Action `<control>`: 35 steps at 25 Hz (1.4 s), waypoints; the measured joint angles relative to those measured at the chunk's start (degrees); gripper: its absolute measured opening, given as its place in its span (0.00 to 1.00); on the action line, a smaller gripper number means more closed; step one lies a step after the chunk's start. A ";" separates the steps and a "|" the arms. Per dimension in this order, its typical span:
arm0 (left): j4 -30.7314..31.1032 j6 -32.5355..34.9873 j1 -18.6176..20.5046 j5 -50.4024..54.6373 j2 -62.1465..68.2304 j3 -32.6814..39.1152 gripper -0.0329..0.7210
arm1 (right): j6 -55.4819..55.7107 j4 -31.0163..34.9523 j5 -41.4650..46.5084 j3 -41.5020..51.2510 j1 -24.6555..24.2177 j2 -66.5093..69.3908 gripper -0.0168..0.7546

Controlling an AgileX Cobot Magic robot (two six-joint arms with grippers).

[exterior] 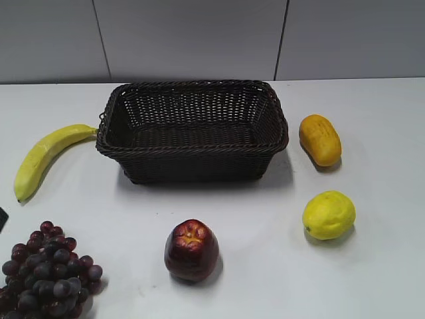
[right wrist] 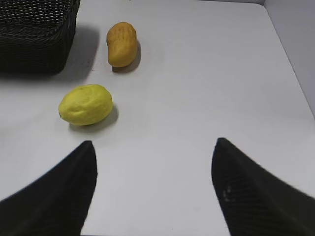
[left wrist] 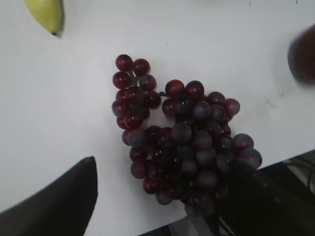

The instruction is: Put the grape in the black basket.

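Surface [exterior: 372, 279]: white, everything sits on it.

Basket [exterior: 192, 156]: black wicker, 12 o'clock of centre in exterior view, nothing visible inside. Its corner also shows at 10 o'clock in right wrist view [right wrist: 34, 37].

Banana [exterior: 41, 158]: 9 o'clock of the basket, stem end just beside the basket's left rim. Tip shows at 11 o'clock in left wrist view [left wrist: 47, 14].

Grape [exterior: 48, 272]: on the surface at 7–8 o'clock of exterior frame, well apart from the basket, not in it. Left wrist view has it dead centre [left wrist: 184, 142].

Apple [exterior: 191, 250]: dark red, 6 o'clock of the basket, right of the grape.

Lemon [exterior: 329, 214]: 4 o'clock of the basket. Also [right wrist: 86, 104].

Orange-yellow fruit [exterior: 319, 139]: 3 o'clock of the basket, near its right end. Also [right wrist: 121, 43].

Left fingers [left wrist: 64, 201]: spread apart, the grape lies between them, right one overlaps the bunch's lower edge; contact unclear.

Right fingers [right wrist: 64, 191]: spread wide over bare surface, holding nothing.
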 joint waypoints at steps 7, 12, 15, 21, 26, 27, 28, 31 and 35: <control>-0.11 0.30 -8.12 -0.71 10.61 0.00 0.92 | 0.00 0.00 0.00 0.00 0.00 0.00 0.74; -1.36 0.35 -10.74 -2.97 16.90 0.00 0.93 | 0.00 0.00 0.00 0.00 0.00 0.00 0.74; -1.89 0.35 -10.96 -3.85 20.90 -0.06 0.93 | 0.00 0.00 0.00 0.00 0.00 0.00 0.74; -2.32 0.35 -10.96 -6.20 29.17 -0.52 0.93 | 0.00 0.00 0.00 0.00 0.00 0.00 0.74; -2.50 0.35 -10.96 -7.93 35.39 -0.58 0.92 | 0.00 0.00 0.00 0.00 0.00 0.00 0.74; -2.63 0.35 -10.96 -8.25 36.05 -0.58 0.92 | 0.00 0.00 0.00 0.00 0.00 0.00 0.74; -2.72 0.40 -10.96 -8.44 36.57 -0.58 0.91 | 0.00 0.00 0.00 0.00 0.00 0.00 0.74; -2.76 0.40 -10.96 -8.77 36.70 -0.68 0.84 | 0.00 0.00 0.00 0.00 0.00 0.00 0.74; -3.82 0.47 -11.01 -9.09 36.76 -0.68 0.56 | 0.00 0.00 0.00 0.00 0.00 0.00 0.74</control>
